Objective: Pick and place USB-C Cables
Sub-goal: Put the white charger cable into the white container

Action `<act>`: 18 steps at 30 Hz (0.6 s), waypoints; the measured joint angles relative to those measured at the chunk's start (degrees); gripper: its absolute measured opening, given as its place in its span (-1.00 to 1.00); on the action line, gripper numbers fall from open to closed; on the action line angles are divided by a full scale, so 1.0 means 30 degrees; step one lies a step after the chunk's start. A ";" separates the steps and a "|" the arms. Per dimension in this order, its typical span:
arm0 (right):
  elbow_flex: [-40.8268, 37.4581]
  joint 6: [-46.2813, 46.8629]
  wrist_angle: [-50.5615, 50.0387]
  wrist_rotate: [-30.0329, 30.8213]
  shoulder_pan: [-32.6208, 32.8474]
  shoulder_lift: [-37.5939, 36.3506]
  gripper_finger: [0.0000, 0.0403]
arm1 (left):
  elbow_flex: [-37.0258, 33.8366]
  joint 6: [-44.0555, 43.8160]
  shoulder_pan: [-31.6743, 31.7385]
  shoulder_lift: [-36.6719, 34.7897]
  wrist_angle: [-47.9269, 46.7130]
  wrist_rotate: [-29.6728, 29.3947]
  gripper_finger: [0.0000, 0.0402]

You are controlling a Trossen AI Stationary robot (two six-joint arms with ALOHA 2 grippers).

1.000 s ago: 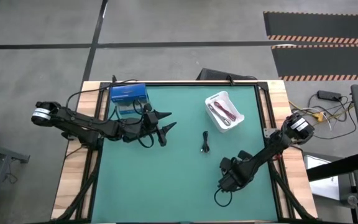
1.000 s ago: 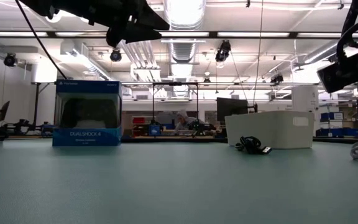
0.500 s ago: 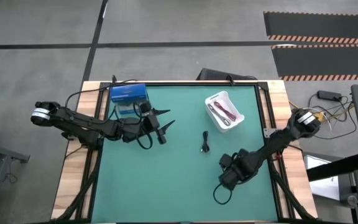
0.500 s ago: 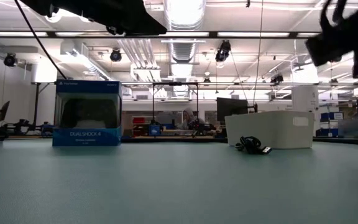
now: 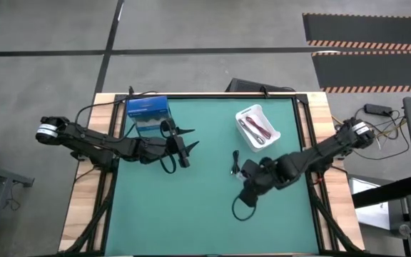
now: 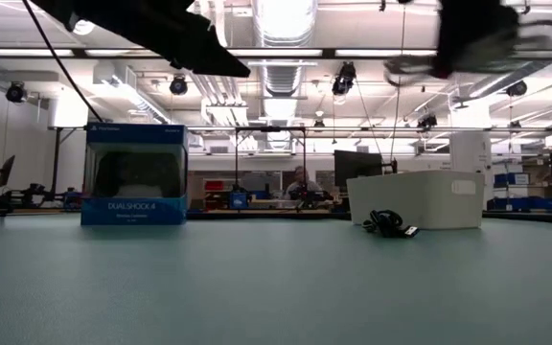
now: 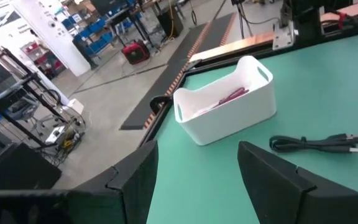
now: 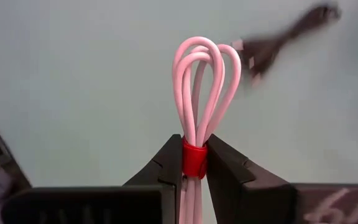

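Right hand (image 8: 191, 163) hovered mid-desk, clamped on white looped cable with red band (image 8: 199, 87). Left hand (image 7: 194, 165) hovered agape, empty, over green desk (image 5: 191, 207).

A big open robotics lab or workshop: exposed ceiling ducts (image 6: 276, 72) and strip lights overhead, benches (image 6: 257, 201) crowded with gear, bare concrete floor (image 5: 191, 28) with hazard-striped mats (image 5: 369, 36), storage racks (image 7: 23, 106) beyond the green table (image 5: 191, 207).

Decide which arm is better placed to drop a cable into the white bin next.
The right: its gripper is shut on the white cable with a red band, near the white bin. The left gripper is open, farther away.
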 joint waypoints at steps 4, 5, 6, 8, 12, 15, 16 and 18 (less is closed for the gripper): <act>0.1353 -0.1349 -0.0045 0.0219 -0.1323 0.0000 -0.79 | 0.0000 -0.0008 -0.0150 0.0000 -0.0005 0.0029 0.03; 0.1646 -0.1751 -0.0102 0.0229 -0.1662 0.0000 -0.79 | 0.0000 -0.0008 -0.0152 0.0000 -0.0018 0.0029 0.03; 0.1902 -0.2078 -0.0230 0.0226 -0.2008 0.0000 -0.79 | 0.0000 -0.0008 -0.0155 0.0000 -0.0026 0.0031 0.03; 0.2378 -0.2673 -0.0758 0.0203 -0.2730 0.0000 -0.79 | 0.0000 -0.0008 -0.0155 0.0000 -0.0195 0.0036 0.03; 0.3063 -0.3704 -0.1894 0.0204 -0.4274 0.0000 -0.79 | 0.0000 -0.0016 -0.0155 0.0000 -0.0251 0.0030 0.03; 0.3338 -0.4423 -0.2557 0.0208 -0.5490 0.0000 -0.79 | 0.0000 -0.0016 -0.0155 0.0000 -0.0306 0.0036 0.03; 0.3368 -0.4709 -0.2650 0.0209 -0.5898 0.0000 -0.79 | 0.0000 -0.0016 -0.0155 0.0000 -0.0299 0.0036 0.03; 0.3442 -0.5299 -0.3038 0.0187 -0.6682 0.0000 -0.79 | 0.0000 -0.0016 -0.0155 0.0000 -0.0302 0.0036 0.03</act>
